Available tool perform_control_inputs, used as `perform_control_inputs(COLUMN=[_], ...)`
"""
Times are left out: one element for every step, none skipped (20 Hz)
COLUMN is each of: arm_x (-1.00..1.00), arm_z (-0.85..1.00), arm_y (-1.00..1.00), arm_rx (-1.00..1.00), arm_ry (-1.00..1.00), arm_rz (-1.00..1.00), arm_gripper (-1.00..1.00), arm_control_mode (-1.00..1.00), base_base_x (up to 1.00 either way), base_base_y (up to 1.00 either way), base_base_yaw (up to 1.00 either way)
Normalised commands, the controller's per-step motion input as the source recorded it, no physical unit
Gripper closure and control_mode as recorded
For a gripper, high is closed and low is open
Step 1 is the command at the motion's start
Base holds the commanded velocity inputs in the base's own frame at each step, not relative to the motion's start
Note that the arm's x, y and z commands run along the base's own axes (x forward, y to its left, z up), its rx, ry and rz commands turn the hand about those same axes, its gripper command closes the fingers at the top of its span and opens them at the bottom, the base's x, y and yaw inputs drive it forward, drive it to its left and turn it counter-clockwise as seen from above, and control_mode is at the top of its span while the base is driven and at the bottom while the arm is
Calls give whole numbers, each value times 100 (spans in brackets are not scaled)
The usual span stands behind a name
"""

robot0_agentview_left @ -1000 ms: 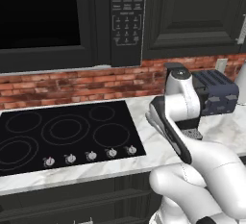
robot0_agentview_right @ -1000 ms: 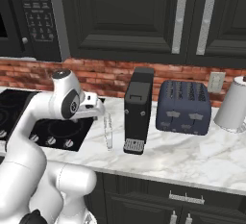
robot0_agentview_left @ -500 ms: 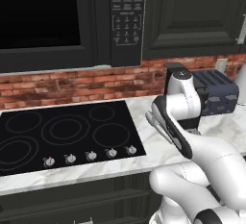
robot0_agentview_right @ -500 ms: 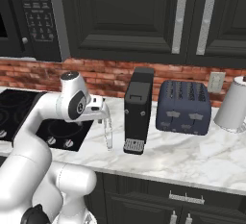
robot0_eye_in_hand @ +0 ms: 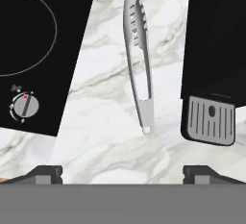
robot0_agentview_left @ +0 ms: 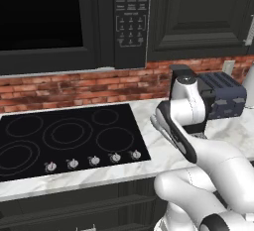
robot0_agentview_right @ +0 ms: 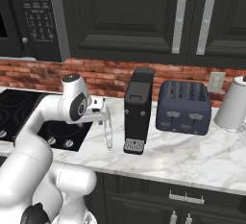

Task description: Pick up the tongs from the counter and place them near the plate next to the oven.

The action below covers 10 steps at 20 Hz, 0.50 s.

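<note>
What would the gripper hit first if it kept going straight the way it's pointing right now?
Most likely the tongs. The open gripper points down at the counter, and the tongs lie on the marble between its fingertips, between the cooktop and the coffee machine. Depth is unclear.

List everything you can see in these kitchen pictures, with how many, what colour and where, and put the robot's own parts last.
tongs: one, silver, flat on the counter between cooktop and coffee machine
counter: one, white marble with grey veins, over dark cabinets
cooktop: one, glossy black, left of the tongs, knobs along its front edge
coffee machine: one, black, right of the tongs
toaster: one, dark blue, right of the coffee machine
kettle: one, white, far right on the counter
microwave: one, black, above the cooktop
brick backsplash: red, behind the counter
arm: one, white, reaching over the counter
gripper: one, dark fingertips, open, above the tongs
</note>
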Motion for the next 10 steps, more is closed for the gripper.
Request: perform_control_inputs(arm_x=[8, 10, 14, 22, 29, 33, 30, 28, 31, 34], arm_z=[-8, -9, -12, -15, -12, -2, -1, -3, -8, -7], arm_y=[0, 0, -2, -2, -1, 0, 0, -2, -9, -9], arm_rx=[0, 0, 0, 0, 0, 0, 0, 0, 0, 0], arm_ry=[0, 0, 0, 0, 0, 0, 0, 0, 0, 0], arm_rz=[0, 0, 0, 0, -1, -4, -5, -3, -3, -3], arm_gripper=[-100, -100, -100, -100, -100, -100, -100, -100, -100, -100], arm_control_mode=[-100, -100, -100, -100, -100, -100, -100, -100, -100, -100], base_base_x=[0, 0, 0, 0, 0, 0, 0, 0, 0, 0], base_base_y=[0, 0, 0, 0, 0, 0, 0, 0, 0, 0], base_base_yaw=[0, 0, 0, 0, 0, 0, 0, 0, 0, 0])
